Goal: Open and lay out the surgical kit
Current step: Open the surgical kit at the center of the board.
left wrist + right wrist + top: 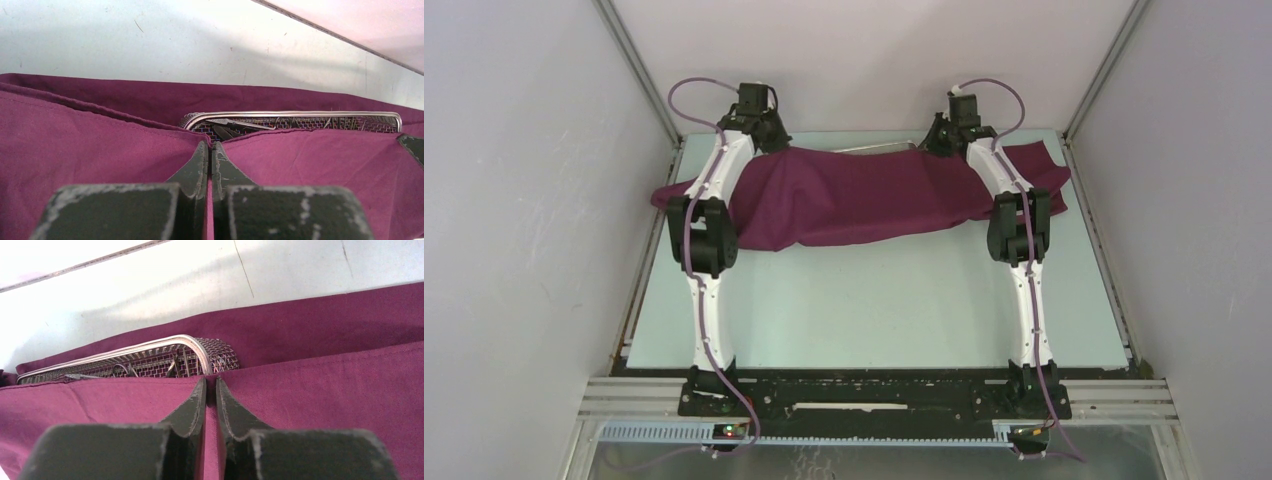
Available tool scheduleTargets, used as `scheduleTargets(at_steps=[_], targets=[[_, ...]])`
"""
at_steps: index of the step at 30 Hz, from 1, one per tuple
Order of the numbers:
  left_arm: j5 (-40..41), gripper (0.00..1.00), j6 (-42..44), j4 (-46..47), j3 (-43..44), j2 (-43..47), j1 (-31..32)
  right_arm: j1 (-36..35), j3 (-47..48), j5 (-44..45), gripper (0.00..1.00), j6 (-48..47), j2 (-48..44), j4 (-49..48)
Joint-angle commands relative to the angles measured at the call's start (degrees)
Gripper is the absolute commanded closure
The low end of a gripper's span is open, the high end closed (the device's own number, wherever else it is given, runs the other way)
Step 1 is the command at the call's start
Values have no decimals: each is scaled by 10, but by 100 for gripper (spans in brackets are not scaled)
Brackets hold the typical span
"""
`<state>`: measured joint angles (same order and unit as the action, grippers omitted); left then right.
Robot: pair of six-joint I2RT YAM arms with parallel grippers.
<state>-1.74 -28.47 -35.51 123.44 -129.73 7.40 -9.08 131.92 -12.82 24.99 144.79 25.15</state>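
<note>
The maroon cloth wrap (pixel 854 195) lies bunched across the far half of the table, and both grippers are at its far edge. My left gripper (pixel 764 128) (pixel 210 146) is shut on a fold of the cloth (pixel 100 150), with fabric pinched between its jaws. At the other end of that edge, my right gripper (pixel 944 135) (pixel 211 382) is likewise shut on a fold of the cloth (pixel 325 390). Just beyond both sets of fingertips the silver wire-mesh tray (pixel 300 116) (pixel 150 351) (pixel 879 149) shows, partly uncovered. Thin steel instruments (pixel 235 124) lie inside it; I cannot tell them apart.
The pale table (pixel 874 300) stretches bare between the cloth and the arm bases. Enclosure walls (pixel 524 200) close in on the left, right and back. The arms' elbows (pixel 702 235) (pixel 1019 225) hang over the cloth's near edge.
</note>
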Motion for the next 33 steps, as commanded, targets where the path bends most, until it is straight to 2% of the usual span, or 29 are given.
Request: scheduleTargets(at_steps=[1, 9, 14, 17, 23, 33], targets=[[-5, 100, 9, 21, -12, 50, 5, 2, 2, 2, 88, 10, -43, -18], [-6, 100, 11, 22, -21, 65, 5, 1, 2, 10, 100, 3, -63, -12], [-7, 100, 4, 30, -60, 91, 6, -8, -17, 37, 100, -13, -99, 9], [-5, 100, -6, 39, -101, 122, 8, -18, -60, 67, 100, -23, -140, 16], [9, 100, -26, 65, -228, 208, 28, -41, -207, 115, 100, -25, -254, 13], [56, 100, -91, 116, -561, 463, 88, -92, -538, 194, 100, 34, -503, -1]])
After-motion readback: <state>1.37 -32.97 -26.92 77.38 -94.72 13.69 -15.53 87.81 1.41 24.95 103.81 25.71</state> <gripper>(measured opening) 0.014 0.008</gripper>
